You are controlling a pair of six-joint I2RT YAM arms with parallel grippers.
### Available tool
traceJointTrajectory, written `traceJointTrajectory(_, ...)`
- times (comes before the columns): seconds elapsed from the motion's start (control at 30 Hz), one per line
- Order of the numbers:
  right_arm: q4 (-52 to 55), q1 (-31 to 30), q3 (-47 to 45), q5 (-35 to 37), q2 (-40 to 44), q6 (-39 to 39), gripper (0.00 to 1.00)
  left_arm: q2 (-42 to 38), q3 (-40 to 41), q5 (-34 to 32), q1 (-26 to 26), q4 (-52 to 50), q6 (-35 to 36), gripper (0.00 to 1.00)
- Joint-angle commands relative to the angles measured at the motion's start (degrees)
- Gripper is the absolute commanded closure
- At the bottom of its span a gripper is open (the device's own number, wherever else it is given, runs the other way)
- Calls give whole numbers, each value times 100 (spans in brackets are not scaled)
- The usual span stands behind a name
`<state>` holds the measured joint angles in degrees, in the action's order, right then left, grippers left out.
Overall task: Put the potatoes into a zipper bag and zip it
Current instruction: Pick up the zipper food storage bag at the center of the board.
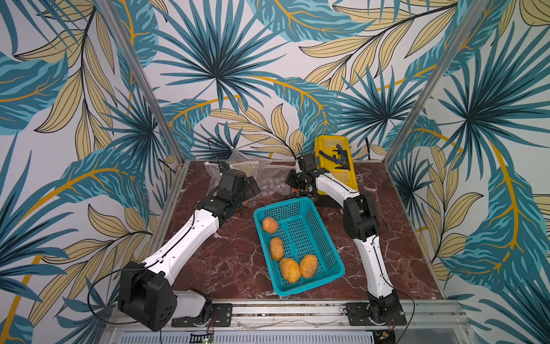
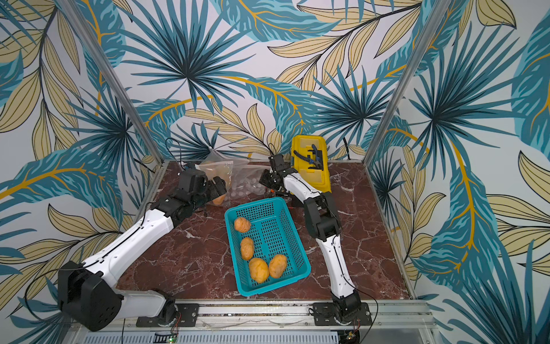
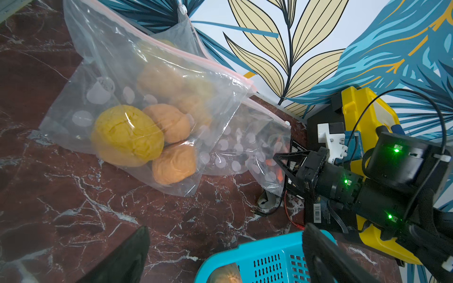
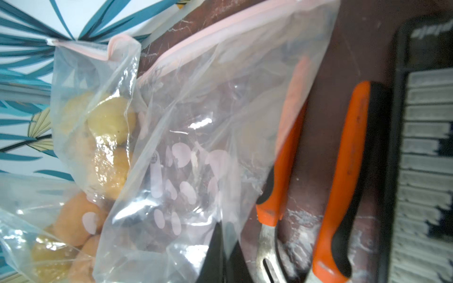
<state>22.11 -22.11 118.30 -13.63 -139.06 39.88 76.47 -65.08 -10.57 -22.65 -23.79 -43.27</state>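
Just ahead of the left pincer (image 3: 226, 229), a filled bag (image 3: 117, 73) lies on the table (image 1: 208, 268) with potatoes (image 3: 127, 134) inside. To that pincer's right an empty bag (image 3: 245, 142) lies touching the filled one, its far corner at the tips of the right pincer (image 4: 224, 232). Beside the right pincer, pliers (image 4: 343, 171) lie between the empty bag and a toolbox (image 1: 349, 175), one handle under the bag's edge. Behind both pincers, between the arms, a basket (image 1: 281, 205) holds four more potatoes.
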Motion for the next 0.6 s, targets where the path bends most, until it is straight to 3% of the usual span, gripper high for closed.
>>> traceJointTrajectory(0.0, -72, -13, -60, 93, 418, -237, 100, -360, 137, 161, -7, 85, 104, 3)
traceJointTrajectory(0.3, -581, -70, -1045, 443, 1847, -1015, 100, -1578, 896, 386, -6, 98, 14, 4)
traceJointTrajectory(0.57, -1240, -414, -2561, 1252, 3757, -1912, 100, -2906, 1944, 372, -8, 296, -177, 3)
